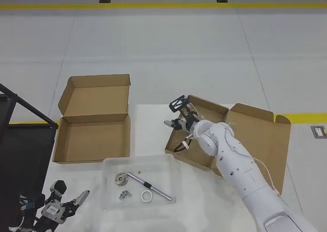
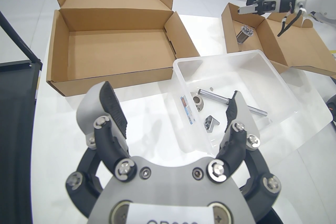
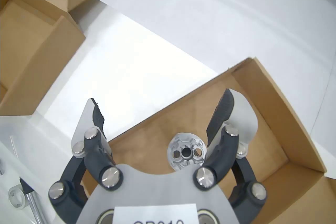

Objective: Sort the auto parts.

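The white table (image 1: 149,134) carried two open cardboard boxes, the left box (image 1: 93,140) and the right box (image 1: 263,139), with a clear plastic tray (image 1: 140,158) set nearer me between them. My right gripper (image 3: 160,96) hung spread wide and empty over the right box's corner. My left gripper (image 2: 170,89), equally wide and empty, hovered beside the tray. A smooth steel rod (image 2: 215,95) lay in the tray. My right wrist view looked down the bore of the flanged hub (image 3: 185,151) in the right box, while the left wrist view caught its cylindrical side.
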`<state>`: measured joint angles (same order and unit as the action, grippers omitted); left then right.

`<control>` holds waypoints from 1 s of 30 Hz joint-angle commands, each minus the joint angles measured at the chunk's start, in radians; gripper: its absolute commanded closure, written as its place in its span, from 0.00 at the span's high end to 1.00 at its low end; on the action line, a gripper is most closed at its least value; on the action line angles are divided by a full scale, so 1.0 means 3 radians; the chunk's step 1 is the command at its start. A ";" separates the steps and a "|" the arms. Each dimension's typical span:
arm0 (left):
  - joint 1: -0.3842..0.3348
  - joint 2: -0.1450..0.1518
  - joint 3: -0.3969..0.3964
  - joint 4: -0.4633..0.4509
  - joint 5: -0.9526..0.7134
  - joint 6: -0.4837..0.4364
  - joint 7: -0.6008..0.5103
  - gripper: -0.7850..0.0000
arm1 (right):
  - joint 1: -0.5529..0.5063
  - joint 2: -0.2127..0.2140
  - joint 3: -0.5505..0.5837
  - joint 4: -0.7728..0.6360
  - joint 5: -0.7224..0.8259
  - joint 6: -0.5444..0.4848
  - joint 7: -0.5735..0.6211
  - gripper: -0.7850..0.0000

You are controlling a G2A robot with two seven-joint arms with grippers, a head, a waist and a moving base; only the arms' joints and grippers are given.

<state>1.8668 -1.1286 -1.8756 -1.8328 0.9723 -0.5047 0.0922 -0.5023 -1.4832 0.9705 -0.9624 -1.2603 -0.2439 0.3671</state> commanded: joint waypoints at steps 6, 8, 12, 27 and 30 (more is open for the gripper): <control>0.0000 0.0000 0.0000 0.0000 0.0000 0.0000 0.0000 1.00 | -0.0917 0.0214 0.0169 -0.1892 -0.0445 -0.0671 0.0575 1.00; 0.0000 0.0000 0.0000 0.0000 0.0000 0.0000 0.0000 1.00 | -0.0899 0.0213 0.0054 -0.1931 -0.0394 -0.0958 0.0829 1.00; 0.0000 0.0000 0.0000 0.0000 0.0000 0.0000 0.0000 1.00 | -0.0658 0.0146 -0.0334 -0.1703 -0.0181 -0.1404 0.1413 1.00; 0.0000 0.0000 0.0000 0.0000 0.0000 0.0000 0.0000 1.00 | -0.0491 0.0044 -0.0717 -0.1442 -0.0174 -0.1394 0.1566 1.00; 0.0000 0.0000 0.0000 0.0000 0.0000 0.0000 0.0000 1.00 | -0.0544 0.0050 -0.0759 -0.1496 -0.0208 -0.1495 0.1435 1.00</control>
<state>1.8668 -1.1286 -1.8756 -1.8328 0.9723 -0.5047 0.0922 -0.6537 -1.4695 0.7521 -1.3996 -1.3133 -0.6672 0.8318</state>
